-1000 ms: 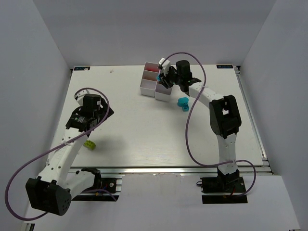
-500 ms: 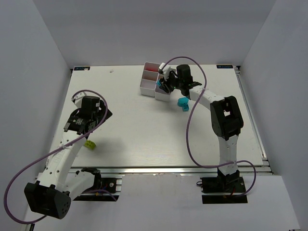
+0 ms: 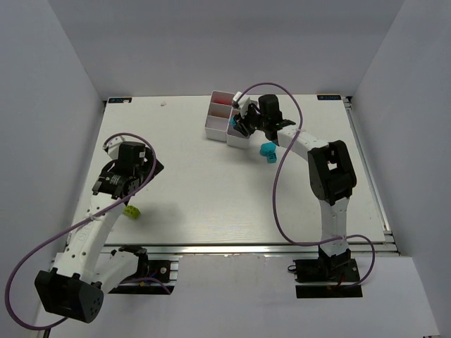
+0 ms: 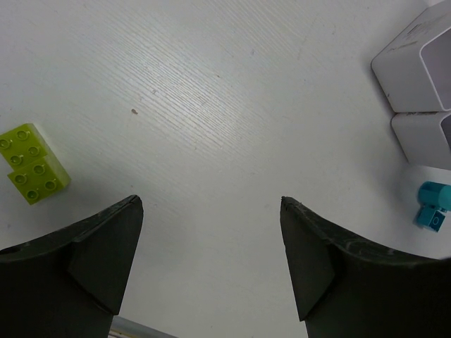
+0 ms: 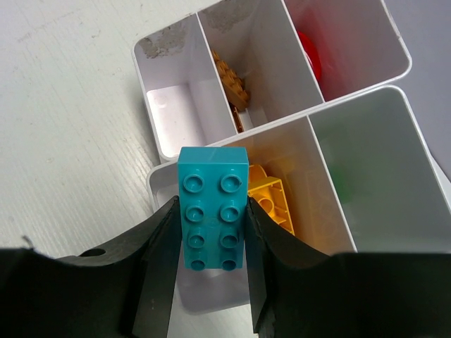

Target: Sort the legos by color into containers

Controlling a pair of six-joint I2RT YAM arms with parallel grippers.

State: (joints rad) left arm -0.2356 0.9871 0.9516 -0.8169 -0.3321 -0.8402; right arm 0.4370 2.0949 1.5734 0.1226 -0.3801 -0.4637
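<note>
My right gripper (image 5: 211, 204) is shut on a teal two-by-four brick (image 5: 213, 225), held above the near-right compartment of the white containers (image 5: 232, 137). In the compartments lie a yellow brick (image 5: 273, 201), an orange-brown brick (image 5: 232, 88) and a red one (image 5: 310, 60). In the top view the right gripper (image 3: 239, 125) hangs over the containers (image 3: 218, 116). My left gripper (image 4: 211, 204) is open above bare table. A lime brick (image 4: 32, 163) lies to its left. A cyan-blue brick (image 3: 268, 151) sits on the table right of the containers.
The containers' corner (image 4: 416, 77) and the cyan-blue brick (image 4: 431, 210) show at the right edge of the left wrist view. The lime brick (image 3: 131, 210) lies near the table's front edge, beside the left arm. Purple cables loop over both arms.
My right gripper has shifted a little down and toward the near side over the containers, still holding the teal brick. The left arm has drawn slightly toward the near left.
</note>
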